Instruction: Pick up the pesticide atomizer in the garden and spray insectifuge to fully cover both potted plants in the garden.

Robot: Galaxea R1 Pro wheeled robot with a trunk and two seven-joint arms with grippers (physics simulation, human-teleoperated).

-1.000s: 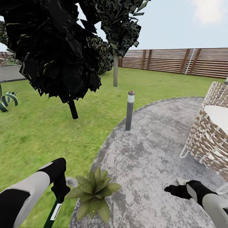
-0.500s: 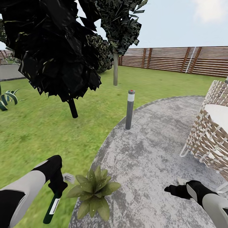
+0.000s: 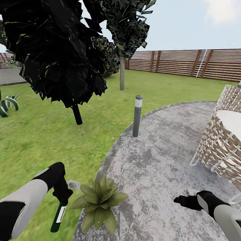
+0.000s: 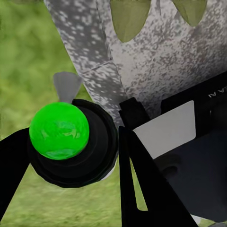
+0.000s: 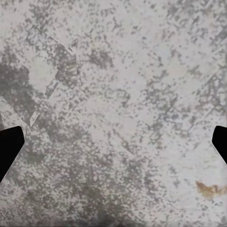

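since half a second ago your left arm has nudged slightly toward the plant and lifted a touch, so the pesticide atomizer (image 3: pixel 59 214) now hangs a little higher and closer to the leaves; the camera itself barely moved and your right arm has not changed. your left gripper (image 3: pixel 63 195) sits at about 8 o'clock in the head view, forearm coming in from the lower corner, wrist bent so the fingers point downward, clamped around the upper end of the dark-green bottle, whose white label faces you and whose body slants down over the grass. in the left wrist view the bottle (image 4: pixel 71 142) is seen end-on as a round dark body with a bright green cap, black fingers (image 4: pixel 142 175) closing on either side. the potted plant (image 3: pixel 99 204) stands just beside the bottle at about 6 o'clock, on the edge of the round patio (image 3: pixel 160 160). your right gripper (image 3: pixel 180 201) rests low at 4 o'clock over the stone, and the right wrist view shows its fingertips (image 5: pixel 9 146) spread wide apart with nothing between them. the grey bollard lamp (image 3: pixel 137 115) stands near centre.
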